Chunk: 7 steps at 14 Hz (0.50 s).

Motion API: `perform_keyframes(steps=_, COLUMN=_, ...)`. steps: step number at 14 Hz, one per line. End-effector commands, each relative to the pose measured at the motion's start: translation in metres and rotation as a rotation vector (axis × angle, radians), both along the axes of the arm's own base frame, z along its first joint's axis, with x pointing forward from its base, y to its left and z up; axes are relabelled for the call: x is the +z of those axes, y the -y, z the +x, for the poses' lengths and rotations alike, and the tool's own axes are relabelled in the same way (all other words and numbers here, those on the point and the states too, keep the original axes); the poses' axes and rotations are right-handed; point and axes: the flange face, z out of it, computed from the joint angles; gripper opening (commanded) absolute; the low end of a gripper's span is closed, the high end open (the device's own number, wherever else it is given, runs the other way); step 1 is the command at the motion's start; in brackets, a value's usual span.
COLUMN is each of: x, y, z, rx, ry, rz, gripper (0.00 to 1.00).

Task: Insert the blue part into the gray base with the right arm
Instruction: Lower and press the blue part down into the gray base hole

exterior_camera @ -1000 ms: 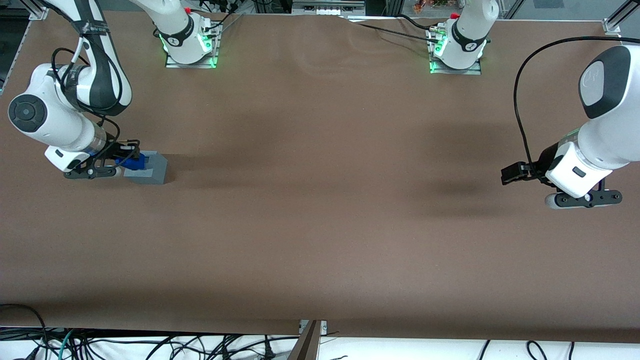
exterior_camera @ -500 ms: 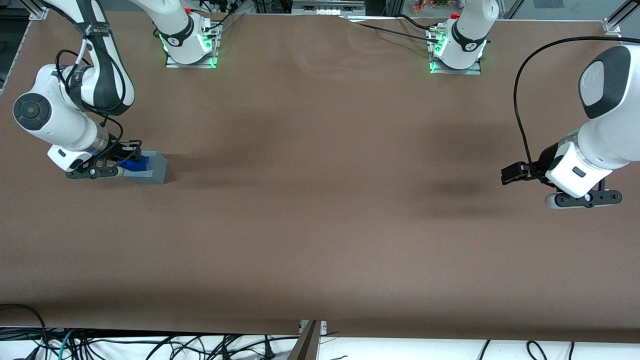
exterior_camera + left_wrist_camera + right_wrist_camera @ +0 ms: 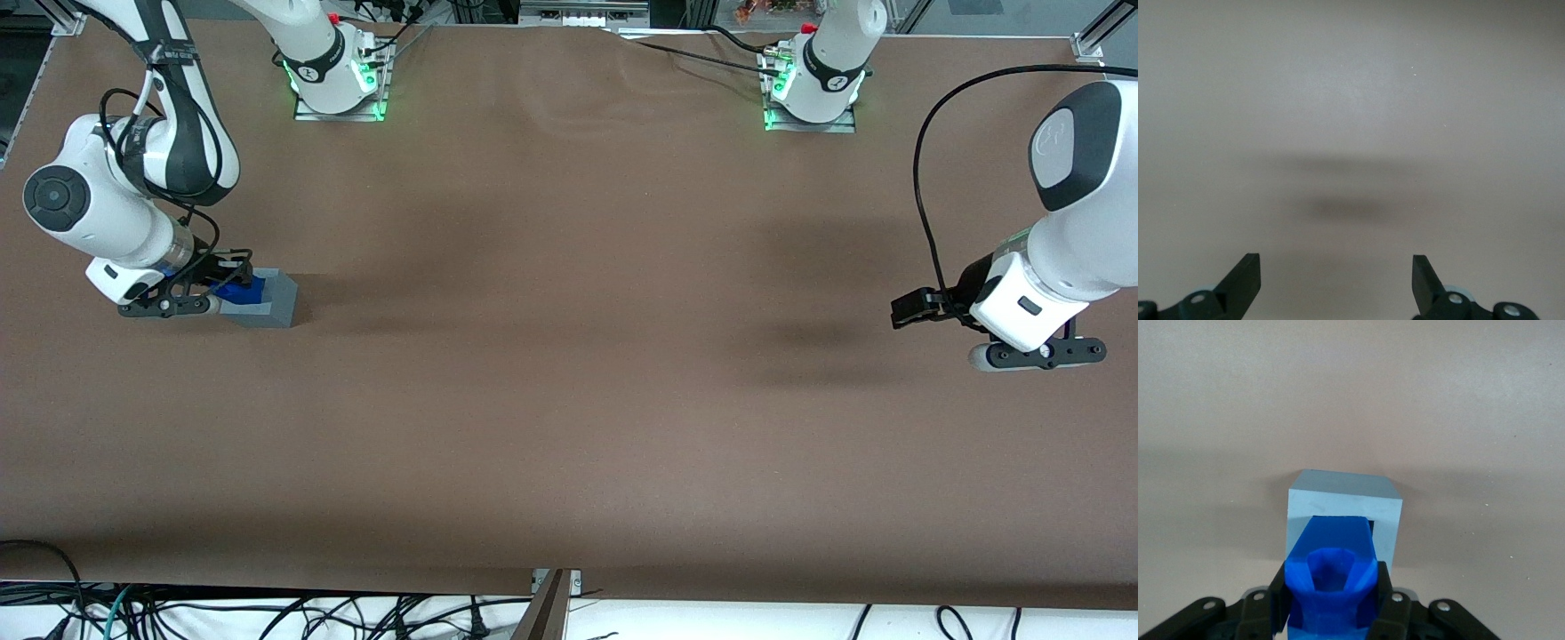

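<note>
The gray base [image 3: 267, 300] stands on the brown table near the working arm's end. Over its top my right arm's gripper [image 3: 233, 286] is shut on the blue part [image 3: 238, 289]. In the right wrist view the blue part [image 3: 1331, 577] is clamped between the two black fingers [image 3: 1385, 600], its lower end reaching into the dark square recess [image 3: 1373, 528] of the gray base [image 3: 1341, 513]. How deep it sits is hidden by the part itself.
The two arm mounts with green lights [image 3: 338, 84] [image 3: 809, 93] stand at the table's edge farthest from the front camera. The parked arm [image 3: 1049, 267] hangs over its own end of the table. Cables [image 3: 267, 613] lie below the near edge.
The right arm has shifted slightly, still holding the blue part at the gray base.
</note>
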Motion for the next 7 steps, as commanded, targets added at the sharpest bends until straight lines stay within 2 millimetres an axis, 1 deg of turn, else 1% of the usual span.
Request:
perform_keyframes(steps=1, x=0.0023, y=0.0033, z=-0.0055, rx=-0.003, ry=0.019, rz=0.02, gripper=0.13)
perform_keyframes(steps=2, x=-0.0003, y=0.0033, z=-0.0052, rx=-0.002, ry=0.017, rz=0.017, gripper=0.13)
perform_keyframes(steps=7, x=-0.001, y=0.0025, z=-0.0049, rx=-0.003, ry=0.018, rz=0.018, gripper=0.13)
